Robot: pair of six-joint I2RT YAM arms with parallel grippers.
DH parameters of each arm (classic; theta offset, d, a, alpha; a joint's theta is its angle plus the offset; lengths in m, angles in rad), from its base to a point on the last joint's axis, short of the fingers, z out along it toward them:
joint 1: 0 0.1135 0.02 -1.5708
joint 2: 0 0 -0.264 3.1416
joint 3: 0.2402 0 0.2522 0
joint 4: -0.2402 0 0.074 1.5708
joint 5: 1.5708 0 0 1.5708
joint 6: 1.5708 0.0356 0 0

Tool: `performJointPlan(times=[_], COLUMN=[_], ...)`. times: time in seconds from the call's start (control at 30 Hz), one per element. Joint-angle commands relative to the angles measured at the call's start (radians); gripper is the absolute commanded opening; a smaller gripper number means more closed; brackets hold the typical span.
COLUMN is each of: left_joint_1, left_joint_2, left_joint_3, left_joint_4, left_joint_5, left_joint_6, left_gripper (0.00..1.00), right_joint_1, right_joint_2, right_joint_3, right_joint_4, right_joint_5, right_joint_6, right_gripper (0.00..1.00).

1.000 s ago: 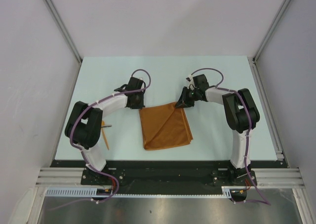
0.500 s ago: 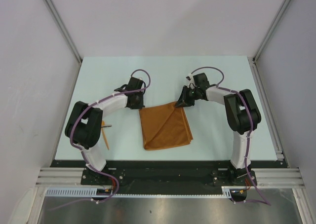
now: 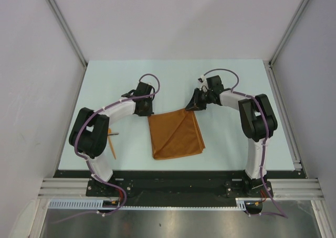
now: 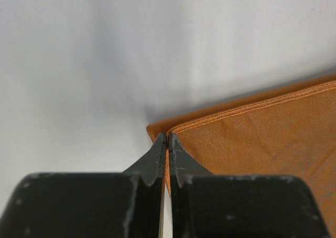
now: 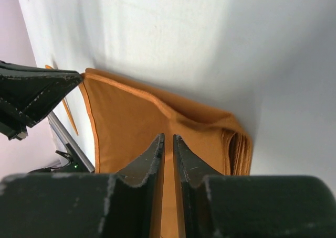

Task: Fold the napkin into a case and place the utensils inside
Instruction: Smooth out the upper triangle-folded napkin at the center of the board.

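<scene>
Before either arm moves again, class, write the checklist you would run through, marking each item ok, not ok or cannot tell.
1. Left gripper shut on the napkin at its far left corner: ok.
2. Right gripper pinching cloth at the far right corner: ok.
3. Both grippers hold the same layers: cannot tell.
4. Utensils lie clear of the napkin, by the left arm: ok.
5. Napkin folded narrow enough for a pouch: not ok, broad rectangle.

Top view: both arms bowed inward, wrists low. Left gripper (image 4: 167, 138) at 11 o'clock, jaws pressed together; right gripper (image 5: 168, 138) at 1 o'clock, pinched narrow on the napkin (image 5: 131, 122)
</scene>
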Motion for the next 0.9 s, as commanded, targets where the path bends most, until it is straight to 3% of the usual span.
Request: performJointPlan(times=[0.0,0.13,0.2,0.23,0.27,0.37,0.47,0.53,0.57,0.67,0.87], left_joint_1=[-0.003,-0.004,-0.012,-0.017,-0.023,-0.052,-0.081,-0.099,-0.104,-0.127,-0.208], left_joint_2=[-0.007,-0.004,-0.013,-0.036,-0.058,-0.171,-0.301,-0.367,-0.415,-0.451,-0.501], left_joint_3=[0.018,0.021,0.028,0.031,0.039,0.038,-0.004,-0.080,-0.117,-0.241,-0.445], left_joint_4=[0.005,0.008,-0.012,-0.021,-0.030,-0.078,-0.104,-0.073,-0.044,0.043,0.144], left_joint_5=[-0.015,-0.004,-0.034,-0.057,-0.086,-0.182,-0.194,-0.051,0.037,0.249,0.274], left_joint_6=[-0.012,-0.019,-0.021,-0.021,-0.009,0.014,0.021,0.018,-0.004,-0.076,-0.140], left_gripper=[0.04,0.07,0.16,0.22,0.34,0.50,0.54,0.50,0.34,0.15,0.05], right_joint_1=[-0.033,-0.054,-0.057,-0.057,-0.057,-0.059,-0.056,-0.053,-0.051,-0.037,0.022], right_joint_2=[0.062,0.128,0.137,0.134,0.133,0.128,0.121,0.116,0.113,0.079,-0.065], right_joint_3=[0.046,0.075,0.078,0.075,0.075,0.075,0.074,0.075,0.069,0.066,0.069], right_joint_4=[0.061,0.052,0.042,0.041,0.035,0.029,0.015,0.009,0.004,-0.022,-0.094], right_joint_5=[-0.033,-0.050,-0.048,-0.042,-0.040,-0.053,-0.050,-0.051,-0.050,-0.034,0.047], right_joint_6=[0.001,-0.014,-0.019,-0.023,-0.029,-0.037,-0.043,-0.046,-0.046,-0.043,-0.063], right_gripper=[0.16,0.16,0.16,0.16,0.16,0.16,0.16,0.15,0.15,0.16,0.17])
